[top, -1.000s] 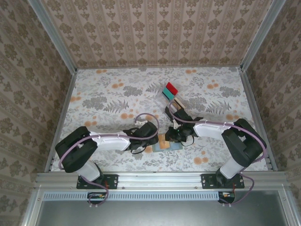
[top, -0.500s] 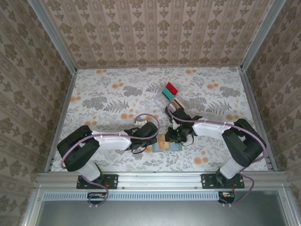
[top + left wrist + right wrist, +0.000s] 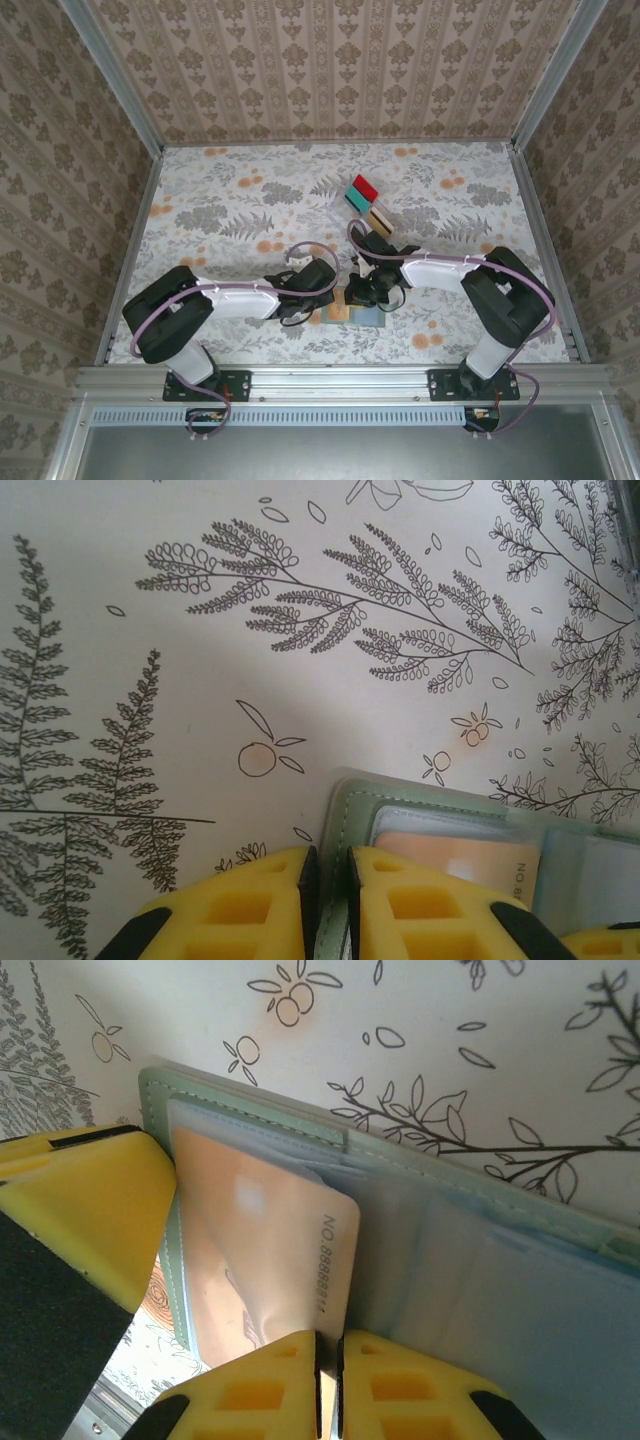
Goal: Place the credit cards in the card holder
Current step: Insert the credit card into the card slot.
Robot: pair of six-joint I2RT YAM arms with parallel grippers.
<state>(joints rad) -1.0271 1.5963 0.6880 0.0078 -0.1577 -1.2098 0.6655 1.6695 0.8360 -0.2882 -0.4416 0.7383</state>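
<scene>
Left arm [image 3: 235, 297]: we see it lying low over the near part of the bench [image 3: 220, 215], reaching towards the middle.
Left jaws: closed, pinching the left edge of the card holder [image 3: 352, 805].
Right arm [image 3: 445, 270]: it comes in from the right side, with the wrist just above the card holder [image 3: 368, 317].
Right jaws: closed on the edge of the orange card [image 3: 262, 1250].
Card holder: it lies open and flat on the bench near the front edge, between the two wrists.
Orange card: it lies on the left half of the card holder [image 3: 450, 1185], one end under a pale pocket.
Clear tray [image 3: 372, 212]: farther back, well apart; it holds a red card [image 3: 365, 185], a teal card [image 3: 356, 198] and a tan card [image 3: 379, 220].
</scene>
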